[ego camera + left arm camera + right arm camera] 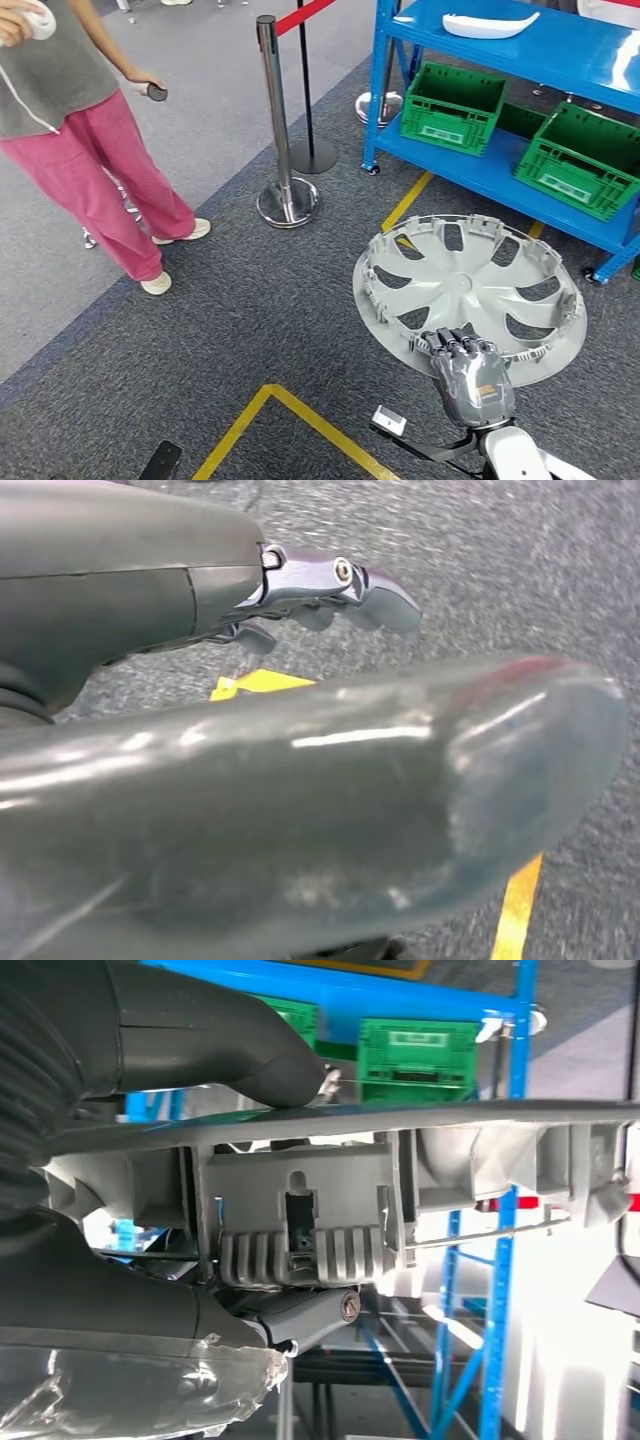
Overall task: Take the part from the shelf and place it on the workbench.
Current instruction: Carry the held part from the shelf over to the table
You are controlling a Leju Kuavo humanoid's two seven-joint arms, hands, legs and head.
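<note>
The part is a round grey wheel cover with several spokes. My right hand grips it by its near rim and carries it flat above the dark carpet. In the right wrist view the cover's ribbed edge sits between the thick thumb and the darker fingers. The blue shelf stands behind it at the upper right. My left hand hangs over the carpet with its fingers stretched out and nothing in them.
Two green crates sit on the shelf's lower level, a white part on the upper one. A person in pink trousers stands at the left. Chrome barrier posts stand in the middle. Yellow floor tape runs below.
</note>
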